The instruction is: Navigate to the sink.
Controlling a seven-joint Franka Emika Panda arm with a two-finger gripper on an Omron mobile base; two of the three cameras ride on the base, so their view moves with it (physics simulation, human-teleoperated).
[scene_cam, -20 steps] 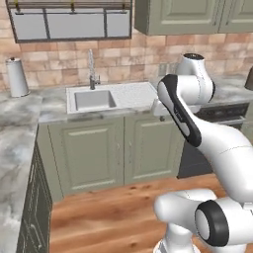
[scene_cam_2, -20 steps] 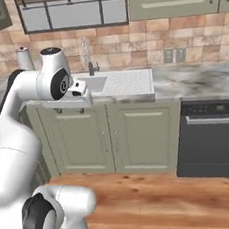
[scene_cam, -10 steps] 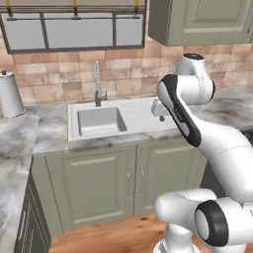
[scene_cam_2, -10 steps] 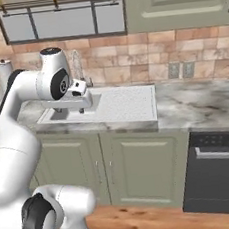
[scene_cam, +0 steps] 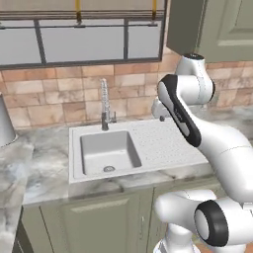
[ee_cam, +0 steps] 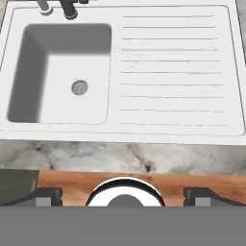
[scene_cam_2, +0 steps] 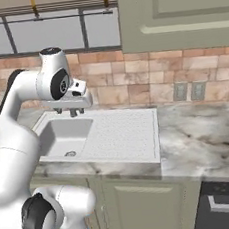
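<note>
Sink, pale grey-white and rectangular (scene_cam: 133,150), sits set into the marbled grey tabletop (scene_cam_2: 204,136) directly ahead of the base, under a brick-tile wall. Its one square basin with a round drain (ee_cam: 79,87) lies on the left, the ribbed flat drainboard (ee_cam: 175,72) on the right, and a tall slim chrome faucet (scene_cam: 104,106) rises from the back rim behind the basin. In the hand view the whole sink spreads out below the camera, with the tabletop's front edge and a strip of wooden floor (ee_cam: 62,178) nearer still.

The white arm's two-finger gripper (scene_cam_2: 72,111) hangs short of the sink, over the tabletop's front edge, roughly in line with the seam between basin and drainboard, touching nothing. Its jaws hold nothing; how far apart they stand I cannot tell for sure, though the two dark tips sit wide at the bottom of the hand view.

By my judgement the drive is all but finished: the sink is close and roughly centred in both base views. At most a small closing or squaring-up of the base remains.

Around it stand pale green cabinet doors (scene_cam: 99,222) below, a dark dishwasher (scene_cam_2: 222,207) to the right, and upper cabinets (scene_cam_2: 175,14) above.
</note>
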